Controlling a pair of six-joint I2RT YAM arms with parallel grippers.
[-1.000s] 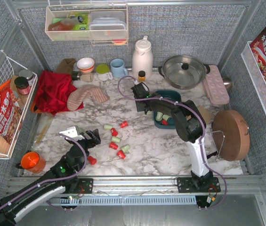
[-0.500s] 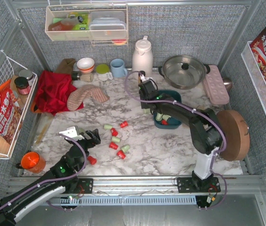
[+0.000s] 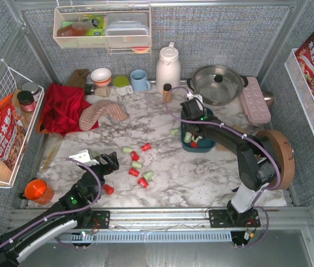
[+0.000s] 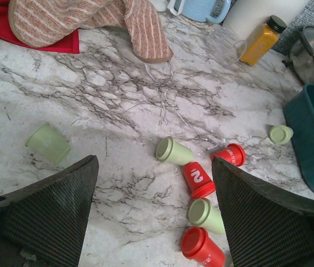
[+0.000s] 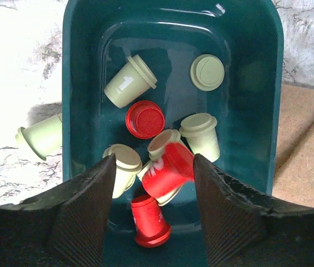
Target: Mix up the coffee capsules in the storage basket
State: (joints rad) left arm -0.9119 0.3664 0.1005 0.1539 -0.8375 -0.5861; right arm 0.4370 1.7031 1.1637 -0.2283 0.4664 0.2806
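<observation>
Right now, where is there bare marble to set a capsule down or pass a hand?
Bare marble lies between the loose capsules and the storage basket, running to the near edge. Another patch lies between the striped mitt and the basket, in front of the thermos. Crowded: the back row by the pot, and inside the basket under the right gripper.

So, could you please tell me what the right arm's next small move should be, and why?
Probably shift the right gripper left and down toward the green capsule lying on the table just outside the basket. The jaws stand open above the basket, where red and green capsules already lie together, and that stray one is the nearest.
</observation>
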